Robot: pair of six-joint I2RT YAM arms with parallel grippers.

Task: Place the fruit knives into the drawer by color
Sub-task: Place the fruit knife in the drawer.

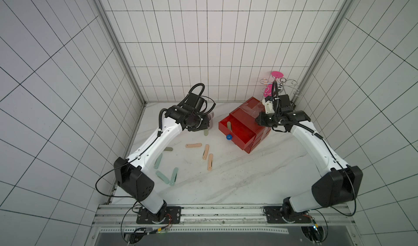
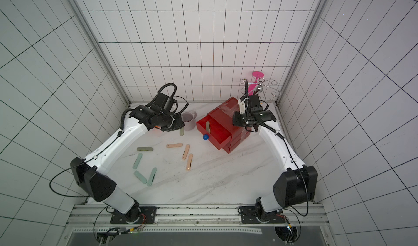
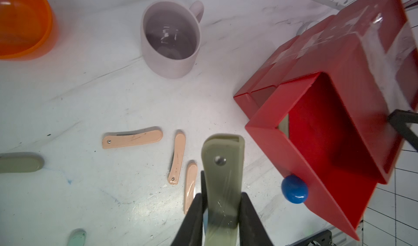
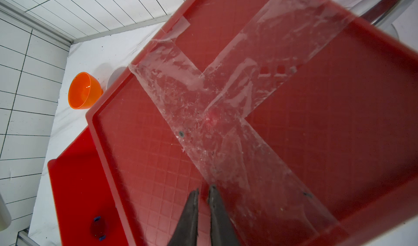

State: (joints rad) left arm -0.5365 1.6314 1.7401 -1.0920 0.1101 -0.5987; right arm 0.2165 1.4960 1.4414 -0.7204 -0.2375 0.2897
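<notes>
My left gripper (image 3: 222,201) is shut on an olive-grey fruit knife (image 3: 222,165) and holds it above the table, just left of the drawer chest (image 1: 251,106). The chest's top drawer (image 3: 328,199) is pulled out, blue knob (image 1: 229,137) in front, and another olive-grey knife (image 1: 229,127) lies inside it. Three peach-pink knives (image 1: 193,145) (image 1: 205,151) (image 1: 210,161) lie on the table, along with three mint ones (image 1: 158,161) (image 1: 162,177) (image 1: 174,176) and one olive-grey knife (image 2: 145,149). My right gripper (image 4: 203,190) is shut and empty, its tips on the chest's taped top.
A pale mauve mug (image 3: 169,38) stands between my left gripper and the chest. An orange bowl (image 3: 22,23) sits further left near the back wall. A wire rack with a pink piece (image 1: 277,75) stands behind the chest in the back right corner.
</notes>
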